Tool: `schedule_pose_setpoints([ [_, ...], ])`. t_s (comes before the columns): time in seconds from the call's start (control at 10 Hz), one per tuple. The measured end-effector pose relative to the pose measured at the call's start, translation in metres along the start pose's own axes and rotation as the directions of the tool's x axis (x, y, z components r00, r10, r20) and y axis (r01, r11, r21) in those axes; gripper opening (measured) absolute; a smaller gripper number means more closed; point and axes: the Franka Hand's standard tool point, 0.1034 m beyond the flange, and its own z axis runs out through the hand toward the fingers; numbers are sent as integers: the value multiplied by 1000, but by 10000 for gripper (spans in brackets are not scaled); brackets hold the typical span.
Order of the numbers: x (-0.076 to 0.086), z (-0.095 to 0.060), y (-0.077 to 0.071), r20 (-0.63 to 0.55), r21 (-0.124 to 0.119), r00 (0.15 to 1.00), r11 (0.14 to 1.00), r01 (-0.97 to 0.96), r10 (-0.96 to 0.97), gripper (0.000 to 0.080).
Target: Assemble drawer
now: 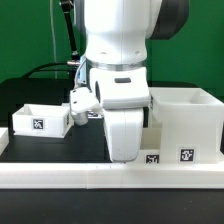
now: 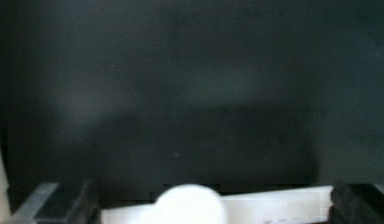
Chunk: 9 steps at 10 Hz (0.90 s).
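While the arm [image 1: 120, 60] hangs low over the black surface [image 1: 55, 146] between the shallow tray [image 1: 40, 120] and the large casing [image 1: 186, 122], its fingers [image 2: 56, 202] stand spread around a white part [image 2: 260, 205].

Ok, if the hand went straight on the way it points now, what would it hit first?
Probably the black surface under its open fingers, just ahead of the hand. Depth is hard to judge, since the exterior view hides the fingertips.
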Motion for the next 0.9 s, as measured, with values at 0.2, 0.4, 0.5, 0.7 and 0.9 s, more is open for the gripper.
schedule_pose_setpoints([
  [0.2,14,-5,5,4,-4,1000,1000,-28,28,649],
  [0.4,15,-11,9,20,2,999,999,-40,40,649],
  [0.5,17,-11,10,18,-3,999,999,-39,39,649],
  [0.7,16,-10,9,17,-1,999,999,-40,40,649],
  [0.9,17,-10,9,17,0,999,999,-39,39,649],
])
